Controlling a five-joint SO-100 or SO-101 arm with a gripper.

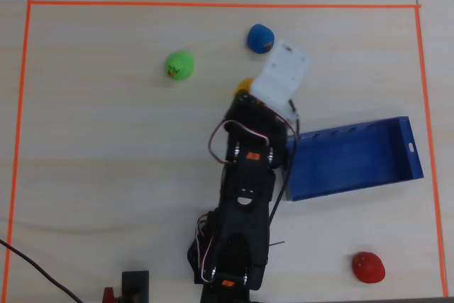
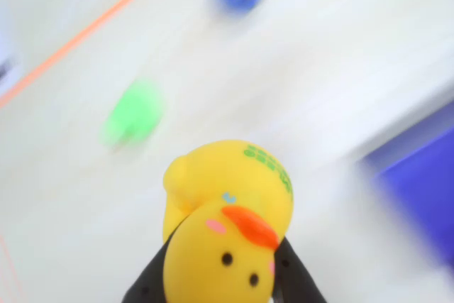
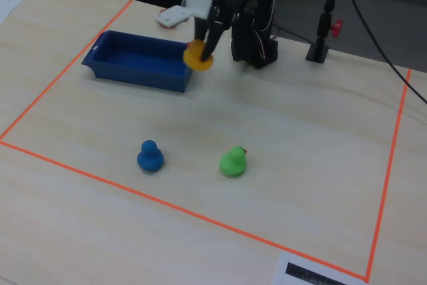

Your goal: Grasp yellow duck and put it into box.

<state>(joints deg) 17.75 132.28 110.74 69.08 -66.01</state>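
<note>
Looking down from overhead, you see the yellow duck [image 1: 245, 84] mostly hidden under the arm, near the box [image 1: 352, 159]. Your wrist view shows the hand [image 2: 225, 290] pinching the duck. From the fixed view, it hangs just beside the box's end; carry it over the box, then release.

Smooth rubbery yellow duck [image 2: 230, 228], glossy blue plastic box [image 1: 355, 157], matt pale wood-grain table [image 3: 300, 138].

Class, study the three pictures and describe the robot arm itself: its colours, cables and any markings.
The arm is black, with small orange labels on its segments and looped red and white cables along its side. A white block sits at the wrist. The end effector has black fingers.
</note>
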